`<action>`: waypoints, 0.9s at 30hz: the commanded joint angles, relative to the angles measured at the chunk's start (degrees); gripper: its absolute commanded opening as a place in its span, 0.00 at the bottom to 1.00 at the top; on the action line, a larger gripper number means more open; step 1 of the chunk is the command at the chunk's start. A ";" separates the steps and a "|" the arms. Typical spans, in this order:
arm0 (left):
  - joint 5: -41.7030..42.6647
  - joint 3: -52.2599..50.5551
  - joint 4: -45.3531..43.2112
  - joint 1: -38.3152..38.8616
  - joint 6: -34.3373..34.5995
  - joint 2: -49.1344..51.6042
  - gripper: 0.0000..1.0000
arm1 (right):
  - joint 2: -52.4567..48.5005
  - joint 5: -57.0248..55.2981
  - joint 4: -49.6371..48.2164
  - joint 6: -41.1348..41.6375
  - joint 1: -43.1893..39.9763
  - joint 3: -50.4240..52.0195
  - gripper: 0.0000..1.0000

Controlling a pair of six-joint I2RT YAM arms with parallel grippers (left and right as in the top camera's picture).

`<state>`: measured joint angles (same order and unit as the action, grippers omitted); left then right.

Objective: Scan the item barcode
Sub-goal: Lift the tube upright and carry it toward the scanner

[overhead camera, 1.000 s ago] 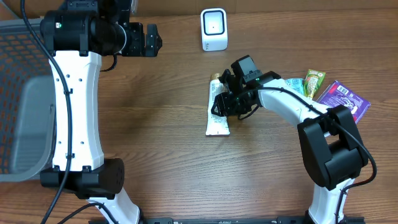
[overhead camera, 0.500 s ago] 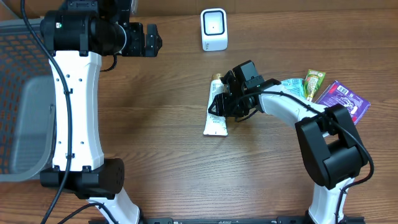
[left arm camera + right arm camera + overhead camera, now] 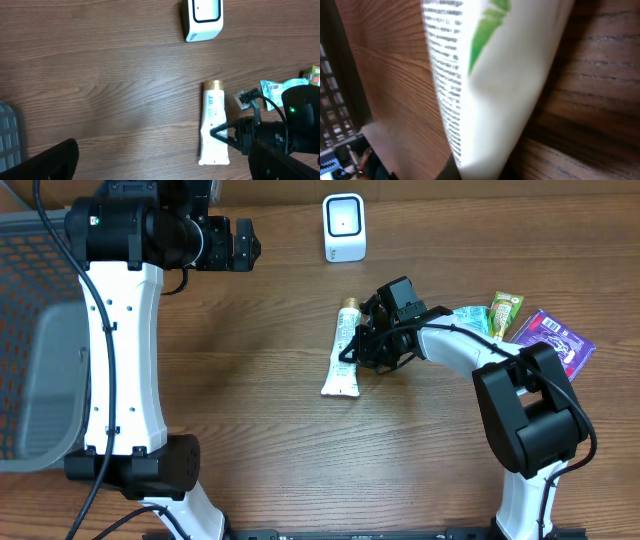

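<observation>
Overhead, the white tube [image 3: 341, 348] is lying flat near the middle of the bench [image 3: 250, 430]. Its gold cap is pointing to 12 o'clock and its flat end is pointing just past 6 o'clock. The right claw [image 3: 354, 352] is sitting at the tube's 3 o'clock side. Its jaws are squeezed tight together, and it looks like they are pinching the thin side edge of the tube. In the right wrist view the tube is filling about a third of the picture and is tipping up a little off the wood.

The left claw [image 3: 243, 245] is hanging wide open far off at 10 o'clock, holding nothing.

The white scanner [image 3: 344, 227] is standing at 12 o'clock from the tube, well apart from it. I am guessing the step in hand is picking the tube up.

To do it well, the right arm should be lifting slowly, because a pinch on a thin edge can be slipping. If the tube is sagging or sliding, it is better to be putting it down and grabbing it across its middle. Then the arm should be carrying it toward 12 o'clock and turning it so the barcode is facing the scanner's front. I cannot tell which side the barcode is on. The snack packets [image 3: 505, 310] are lying at 3 o'clock, so the arm should be keeping off them.
</observation>
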<state>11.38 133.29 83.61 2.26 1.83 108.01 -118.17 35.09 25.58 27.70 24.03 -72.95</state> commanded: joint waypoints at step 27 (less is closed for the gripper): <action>0.44 0.90 -0.02 0.39 0.96 -0.26 1.00 | 26.58 23.96 6.05 -18.16 -5.49 -6.60 0.04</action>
<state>11.40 133.29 83.61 2.26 1.83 108.01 -92.53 50.43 32.21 9.19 20.56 -77.69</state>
